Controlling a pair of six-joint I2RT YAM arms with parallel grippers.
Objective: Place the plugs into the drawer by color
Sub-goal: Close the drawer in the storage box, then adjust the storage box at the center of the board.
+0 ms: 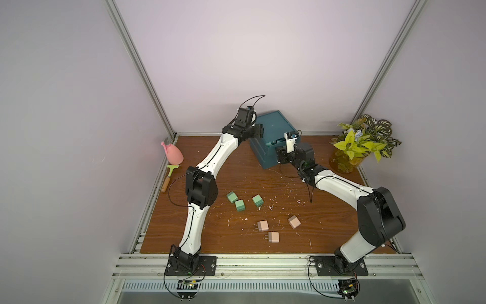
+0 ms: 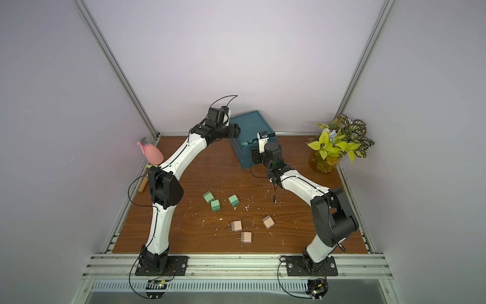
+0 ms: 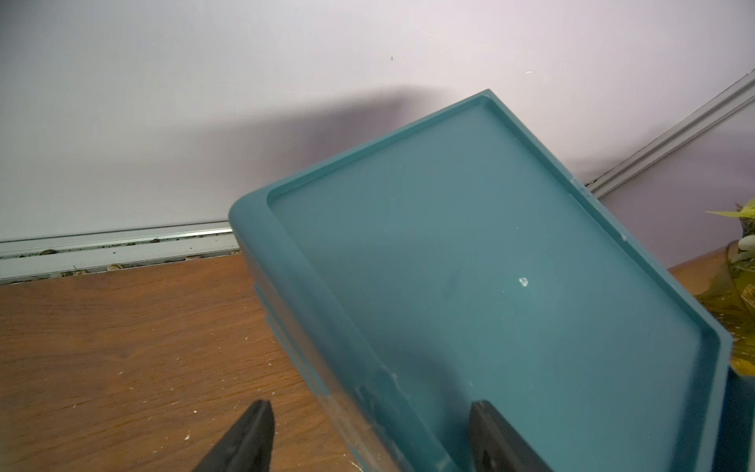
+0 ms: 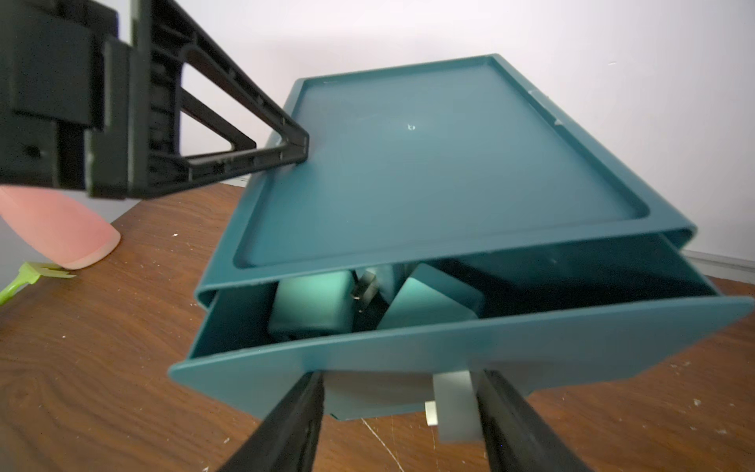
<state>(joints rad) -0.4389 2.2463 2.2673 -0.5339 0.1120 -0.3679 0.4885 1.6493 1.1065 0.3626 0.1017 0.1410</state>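
Observation:
The dark teal drawer (image 1: 273, 126) chest stands at the back of the table, its top drawer (image 4: 408, 347) pulled partly out. Three teal-blue plugs (image 4: 310, 302) (image 4: 433, 302) lie inside it. My right gripper (image 4: 398, 380) is open at the drawer front, its fingers on either side of the white tab handle (image 4: 453, 404). My left gripper (image 3: 371, 412) is open and straddles the chest's top left rim, with one finger (image 4: 286, 143) resting on the top. Three green plugs (image 1: 239, 205) and three beige-pink plugs (image 1: 273, 237) lie loose mid-table.
A pink spray bottle (image 1: 173, 154) and a wooden-handled scraper (image 1: 171, 173) lie at the left edge. A potted plant (image 1: 360, 144) stands at the back right. White flecks dot the wooden table (image 1: 328, 237).

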